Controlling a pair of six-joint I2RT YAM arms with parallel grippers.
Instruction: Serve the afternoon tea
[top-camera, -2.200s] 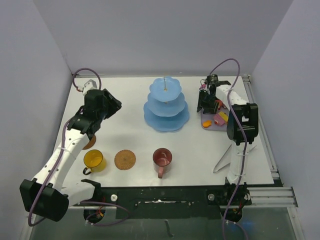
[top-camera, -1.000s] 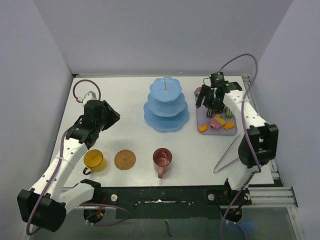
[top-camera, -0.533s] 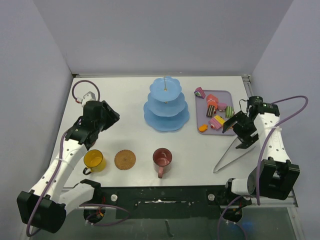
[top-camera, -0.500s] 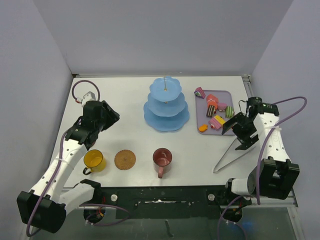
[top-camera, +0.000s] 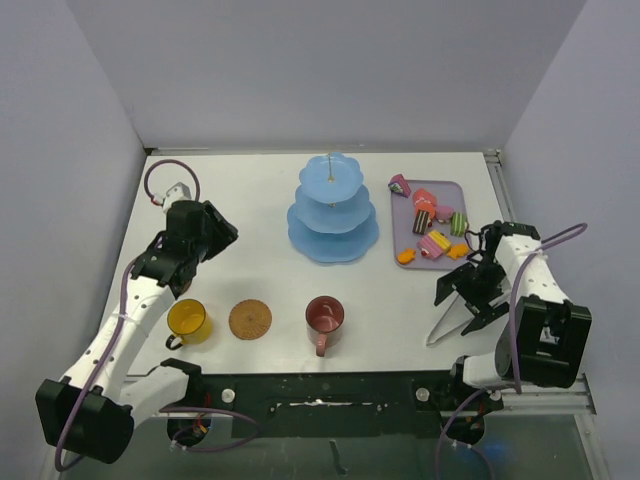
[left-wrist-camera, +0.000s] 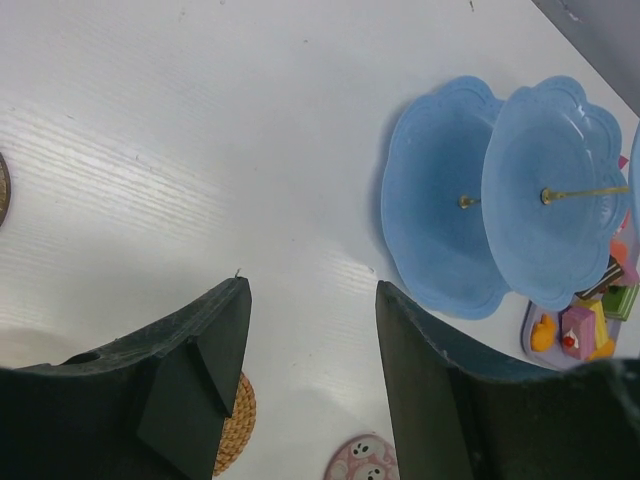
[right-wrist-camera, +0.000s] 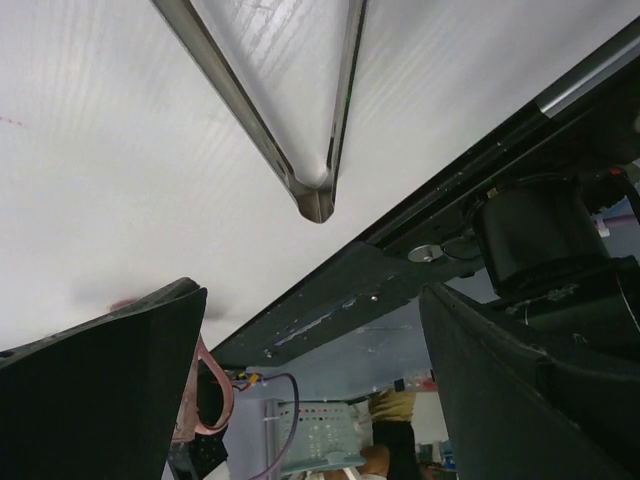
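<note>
The light-blue three-tier stand (top-camera: 332, 212) (left-wrist-camera: 470, 200) stands bare at mid-table. Several toy cakes (top-camera: 432, 225) (left-wrist-camera: 578, 330) lie on the lilac tray (top-camera: 452, 190); one pink wedge (top-camera: 399, 184) sits on its back left corner. Along the front are the yellow mug (top-camera: 187, 321), a brown coaster (top-camera: 250, 319) (left-wrist-camera: 238, 425) and the dark-red mug (top-camera: 324, 316) (left-wrist-camera: 365, 462). A sliver of a second coaster (left-wrist-camera: 2, 190) shows at the left wrist view's edge. My left gripper (top-camera: 225, 235) (left-wrist-camera: 312, 290) hangs open over bare table behind the yellow mug. My right gripper (top-camera: 462, 305) (right-wrist-camera: 312, 300) is open and empty, low over the tongs.
The thin metal tongs (top-camera: 445, 325) (right-wrist-camera: 318, 205) lie in a V at the front right, hinge toward the table's front edge. The black front rail (top-camera: 330, 385) (right-wrist-camera: 330, 290) runs just past them. Grey walls close in the left, back and right.
My right arm has swung from the cake tray down to the front right over the tongs, and its jaws have spread wider. The left arm has barely moved.
</note>
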